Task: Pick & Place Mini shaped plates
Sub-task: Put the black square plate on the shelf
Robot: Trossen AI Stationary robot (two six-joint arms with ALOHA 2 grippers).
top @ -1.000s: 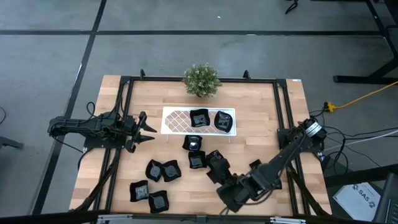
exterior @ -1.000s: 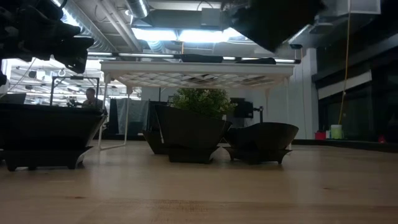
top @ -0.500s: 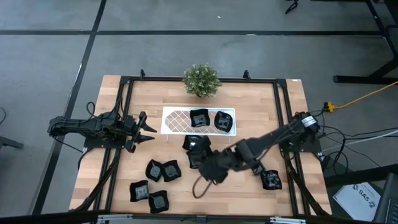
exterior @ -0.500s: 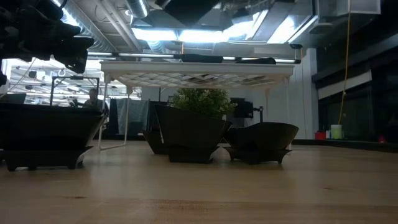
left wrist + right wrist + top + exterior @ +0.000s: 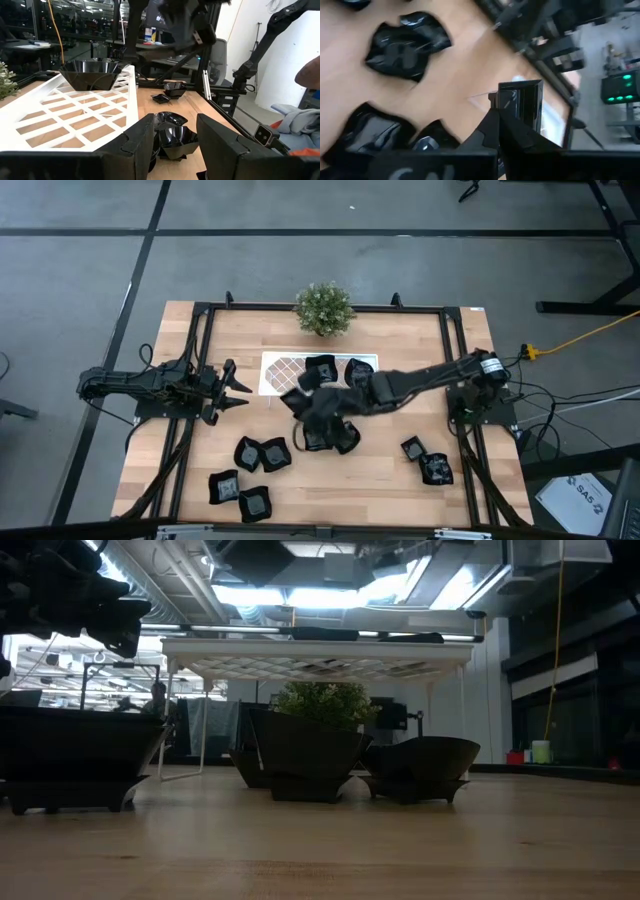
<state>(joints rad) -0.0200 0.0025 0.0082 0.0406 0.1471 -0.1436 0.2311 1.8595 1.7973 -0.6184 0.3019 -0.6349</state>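
Several mini shaped plates, black and glossy, lie about the wooden table: two point(image 5: 260, 452) left of centre, two point(image 5: 238, 494) by the near edge, two point(image 5: 426, 460) at the right. Two plates sit on the white lattice tray point(image 5: 282, 371). My right gripper point(image 5: 298, 402) hovers shut just in front of the tray, above the middle plates point(image 5: 330, 440). The right wrist view shows a plate between its fingers point(image 5: 517, 117). My left gripper point(image 5: 238, 389) waits open and level, left of the tray, with plates point(image 5: 172, 134) showing far beyond its fingers.
A small potted plant point(image 5: 324, 308) stands at the far edge behind the tray. Black frame rails point(image 5: 197, 360) run along both sides of the table. In the low view the tray point(image 5: 315, 648) stands raised on thin legs above the nearest plates point(image 5: 305, 755).
My right gripper has swung from the near edge, right of centre, toward the far edge and the left, rising as it went. It now hangs over the middle plates by the tray, still shut. Two plates at the right have come into view.
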